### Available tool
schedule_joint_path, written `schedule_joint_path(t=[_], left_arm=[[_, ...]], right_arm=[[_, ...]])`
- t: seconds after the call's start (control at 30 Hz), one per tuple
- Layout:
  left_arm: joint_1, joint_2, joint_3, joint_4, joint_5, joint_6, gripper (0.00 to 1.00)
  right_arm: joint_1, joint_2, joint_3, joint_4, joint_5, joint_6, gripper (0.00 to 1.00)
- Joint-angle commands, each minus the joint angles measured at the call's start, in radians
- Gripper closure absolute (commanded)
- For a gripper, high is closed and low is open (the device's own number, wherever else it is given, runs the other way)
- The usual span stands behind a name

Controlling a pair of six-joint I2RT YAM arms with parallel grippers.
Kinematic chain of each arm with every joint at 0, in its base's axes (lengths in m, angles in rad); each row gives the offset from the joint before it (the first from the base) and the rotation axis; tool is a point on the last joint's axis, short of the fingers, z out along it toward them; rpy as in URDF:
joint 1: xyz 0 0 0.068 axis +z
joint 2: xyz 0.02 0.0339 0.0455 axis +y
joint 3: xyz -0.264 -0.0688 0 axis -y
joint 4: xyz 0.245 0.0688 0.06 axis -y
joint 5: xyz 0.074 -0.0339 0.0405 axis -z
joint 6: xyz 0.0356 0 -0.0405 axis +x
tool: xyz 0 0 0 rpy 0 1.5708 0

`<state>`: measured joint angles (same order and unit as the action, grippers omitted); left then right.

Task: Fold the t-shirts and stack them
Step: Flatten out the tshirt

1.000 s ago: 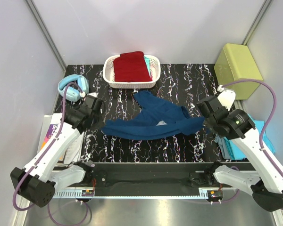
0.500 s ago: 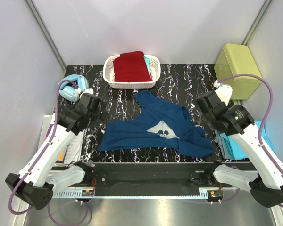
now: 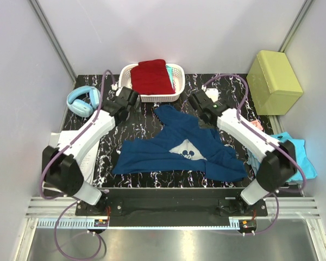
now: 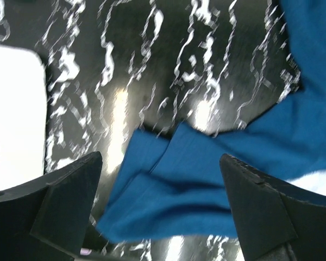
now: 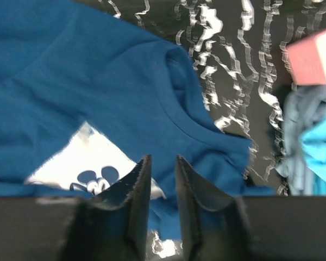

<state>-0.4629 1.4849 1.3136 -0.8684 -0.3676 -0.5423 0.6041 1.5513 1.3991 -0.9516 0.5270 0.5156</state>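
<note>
A navy blue t-shirt point(image 3: 176, 147) lies crumpled on the black marbled table point(image 3: 228, 92), its white mouse print point(image 3: 187, 149) facing up. A dark red t-shirt point(image 3: 151, 76) sits folded in the white basket point(image 3: 177, 89). A turquoise t-shirt point(image 3: 296, 157) lies at the right edge. My left gripper point(image 3: 129, 98) hangs open above the table, left of the navy shirt's top; its wrist view shows a blue sleeve point(image 4: 168, 190) below the wide-spread gripper point(image 4: 163, 209). My right gripper point(image 3: 198, 100) hovers over the shirt's collar point(image 5: 179, 119). This gripper point(image 5: 162, 182) holds nothing, its jaws only narrowly apart.
Light blue headphones point(image 3: 82, 101) lie at the back left. A yellow-green box point(image 3: 274, 73) stands at the back right. Papers point(image 3: 62, 147) lie at the left edge. A small pink object point(image 5: 315, 62) rests near the turquoise cloth.
Both grippers let go of the navy shirt, which dropped flat with its print showing. Both arms swung toward the back of the table. The left jaws opened wide.
</note>
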Motion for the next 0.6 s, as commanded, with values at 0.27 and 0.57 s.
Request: schedule_joint_path(t=[0.27,0.57], left_arm=[[0.049,0.170,0.104,0.117,0.027,0.005,0.39],[0.050,0.120,0.029,0.140,0.050,0.001,0.59]], right_arm=[[-0.070,0.369,0.308,0.165,-0.159,-0.155,0.66],[-0.083,0.575,0.530,0.183,-0.225,-0.160,0.63]])
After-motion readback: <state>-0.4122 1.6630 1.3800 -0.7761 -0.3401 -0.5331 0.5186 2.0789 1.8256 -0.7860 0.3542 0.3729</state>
